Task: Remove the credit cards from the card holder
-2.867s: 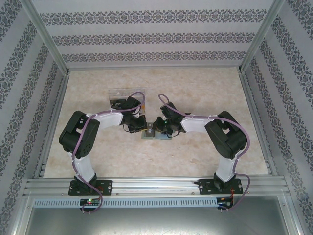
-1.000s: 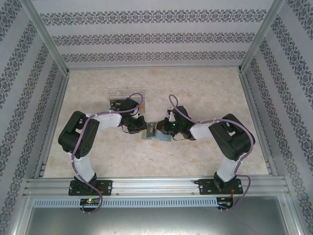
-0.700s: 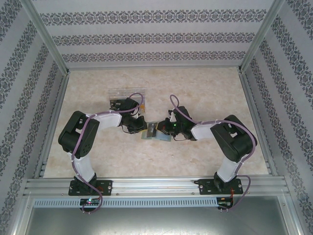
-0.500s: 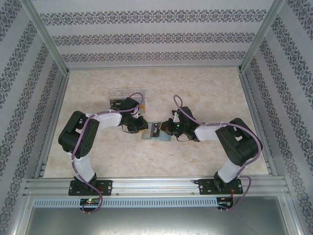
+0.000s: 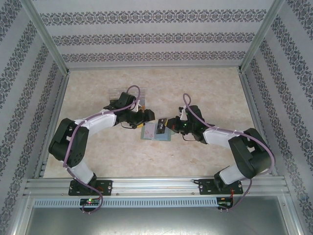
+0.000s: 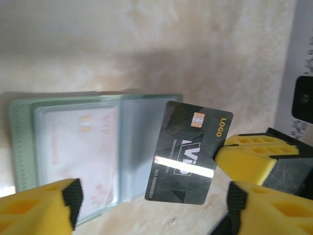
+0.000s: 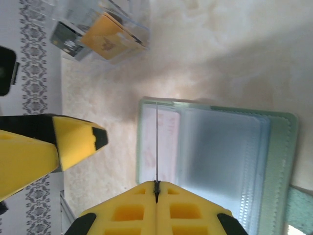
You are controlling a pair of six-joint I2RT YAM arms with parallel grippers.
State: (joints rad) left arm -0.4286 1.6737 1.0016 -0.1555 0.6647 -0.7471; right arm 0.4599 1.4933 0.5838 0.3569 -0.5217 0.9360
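Observation:
The pale green card holder [image 5: 154, 133] lies open and flat on the table. A whitish card with pink print [image 6: 88, 147] sits in its clear pocket. My right gripper [image 7: 156, 185] is shut on the black credit card [image 6: 190, 156], which hangs just above the holder's [image 6: 24, 142] right half and shows edge-on [image 7: 157, 142] in the right wrist view. My left gripper [image 6: 151, 210] is open above the holder's near edge with nothing between its fingers [image 6: 41, 205]. From above, the two grippers [image 5: 148, 116] [image 5: 167, 123] face each other over the holder.
A clear plastic tray [image 7: 105, 36] holding an orange-yellow card and a dark card stands behind the left arm. Aluminium frame rails [image 5: 156, 185] run along the near edge and sides, with patterned walls beyond.
My left gripper has opened and its arm has stretched further out. My right arm has drawn back to the right, carrying the black card out of the holder's pocket.

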